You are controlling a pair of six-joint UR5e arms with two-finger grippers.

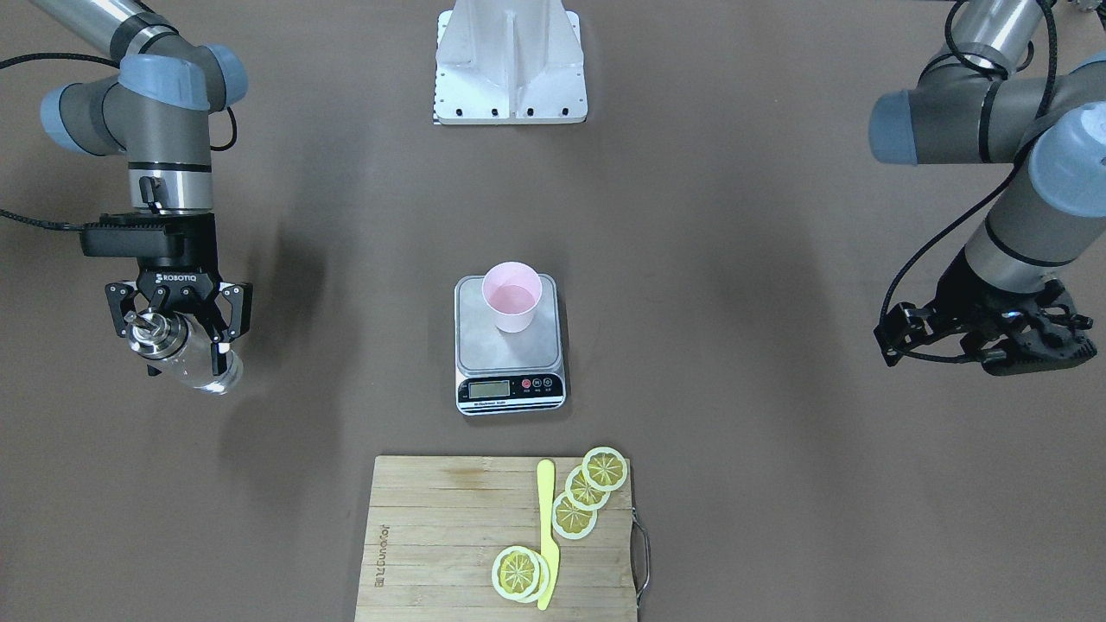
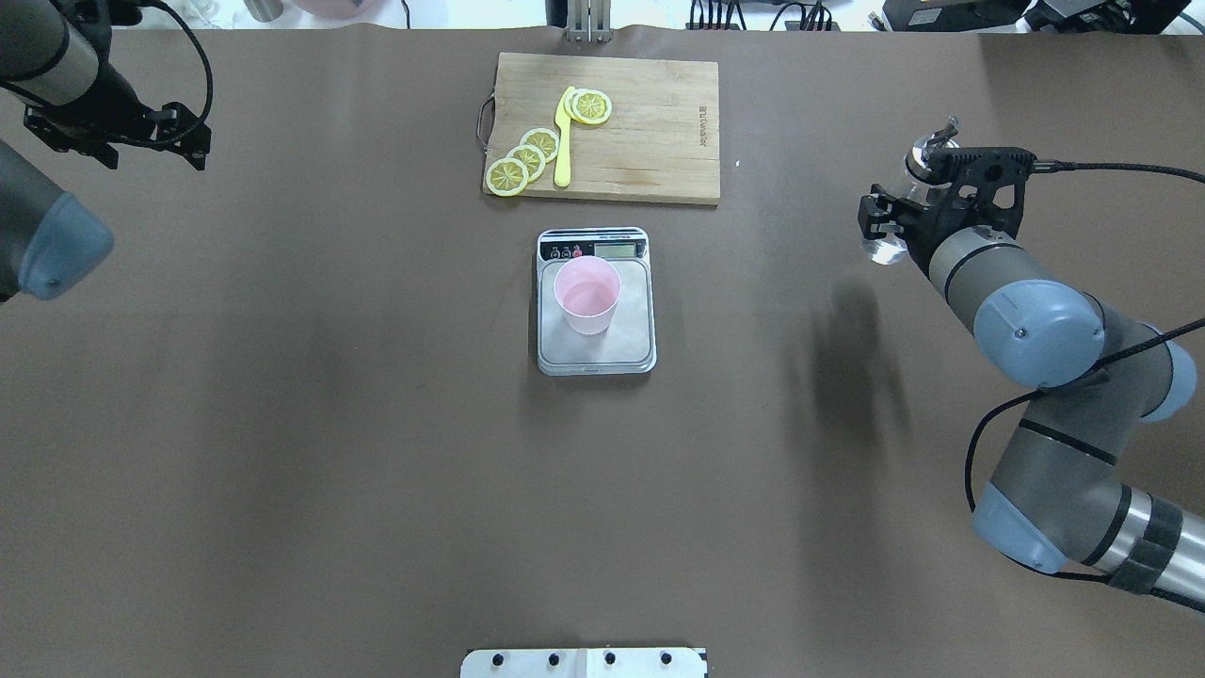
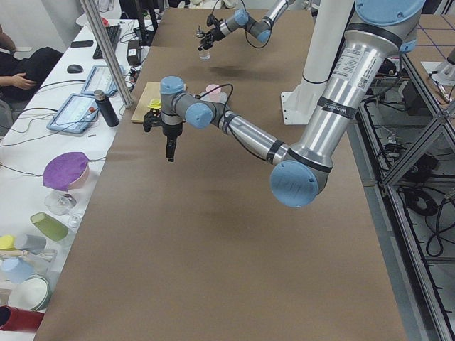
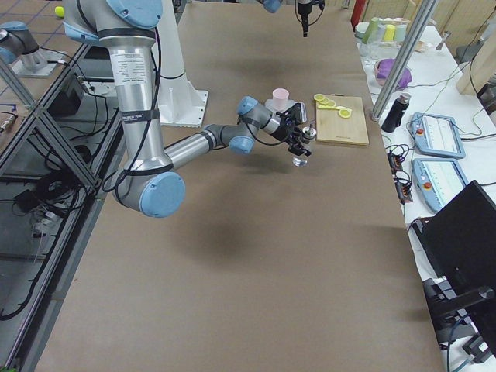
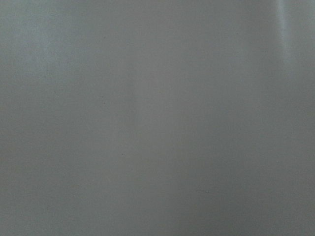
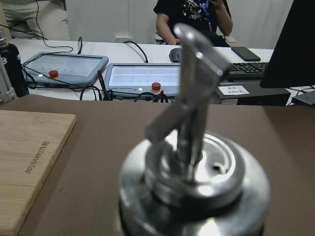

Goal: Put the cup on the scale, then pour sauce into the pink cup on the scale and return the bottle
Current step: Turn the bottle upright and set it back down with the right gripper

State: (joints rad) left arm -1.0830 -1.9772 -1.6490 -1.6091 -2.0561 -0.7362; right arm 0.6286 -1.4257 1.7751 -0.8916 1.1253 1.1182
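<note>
The right end effector (image 1: 180, 341) is clamped on the glass bottle (image 1: 197, 364), held above the surface (image 1: 346, 389) well to the right of the scale (image 1: 484, 345). The pink cup (image 1: 511, 296) stands on the scale. If this is the return, lower the bottle upright and seat it flat before releasing. The left end effector (image 1: 989, 341) is far to the scale's left, and it is open and empty.

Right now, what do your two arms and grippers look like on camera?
The right arm and left arm are silver-grey tubes with pale blue joint caps; a black cable trails along each. The right gripper is black, with linked fingers and white ROBOTIQ lettering. The left gripper is black too; no lettering shows on it.
</note>
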